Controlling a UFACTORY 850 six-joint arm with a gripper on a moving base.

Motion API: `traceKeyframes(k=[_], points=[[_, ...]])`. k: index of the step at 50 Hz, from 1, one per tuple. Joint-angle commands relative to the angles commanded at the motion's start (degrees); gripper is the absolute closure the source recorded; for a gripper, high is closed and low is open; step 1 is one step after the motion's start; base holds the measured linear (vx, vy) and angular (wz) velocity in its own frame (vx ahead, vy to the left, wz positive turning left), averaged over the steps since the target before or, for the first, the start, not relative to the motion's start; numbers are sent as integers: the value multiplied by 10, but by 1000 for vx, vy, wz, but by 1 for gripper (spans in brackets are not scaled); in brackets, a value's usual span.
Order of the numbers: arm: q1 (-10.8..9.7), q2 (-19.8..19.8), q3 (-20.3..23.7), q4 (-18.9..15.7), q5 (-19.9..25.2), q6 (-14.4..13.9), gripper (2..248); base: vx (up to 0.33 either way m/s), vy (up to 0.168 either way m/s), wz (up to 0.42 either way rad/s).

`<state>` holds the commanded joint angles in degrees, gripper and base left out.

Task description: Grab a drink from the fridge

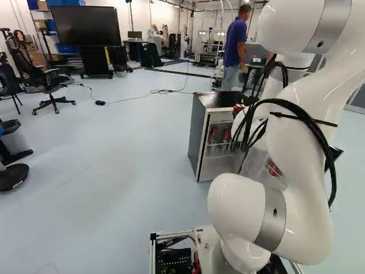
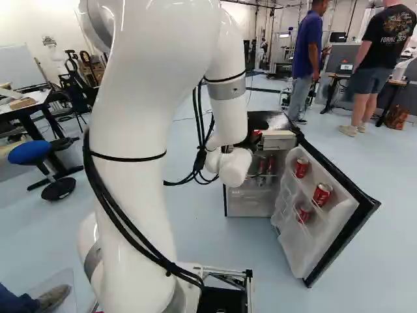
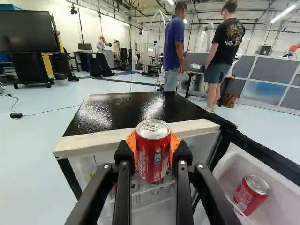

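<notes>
In the right base view my gripper (image 2: pixel 250 139) is at the front of the small fridge, mostly hidden by the wrist. The wrist view shows the gripper (image 3: pixel 153 149) shut on an upright red drink can (image 3: pixel 153 161), an orange pad against each side. The can is in front of the fridge's pale top front edge (image 3: pixel 103 142), its lid showing above that edge. The fridge (image 1: pixel 198 134) stands with its door (image 2: pixel 339 225) swung wide. Red cans (image 2: pixel 322 193) sit in the door shelves, one of them (image 3: pixel 251 194) beside the gripper in the wrist view. More cans (image 1: pixel 213 135) are inside.
The open door juts toward the base on the right side. Two people stand behind the fridge. A cable (image 1: pixel 142 97) lies on the floor beyond it. An office chair (image 1: pixel 51 85), a large screen (image 1: pixel 85 25) and a blue stool (image 2: pixel 30 152) are farther left.
</notes>
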<state>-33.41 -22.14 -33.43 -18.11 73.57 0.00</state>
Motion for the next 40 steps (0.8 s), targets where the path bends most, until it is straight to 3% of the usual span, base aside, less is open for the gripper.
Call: traceKeyframes(k=[40], points=[[11,28,-30,0,-50,0,160,0,0,0]])
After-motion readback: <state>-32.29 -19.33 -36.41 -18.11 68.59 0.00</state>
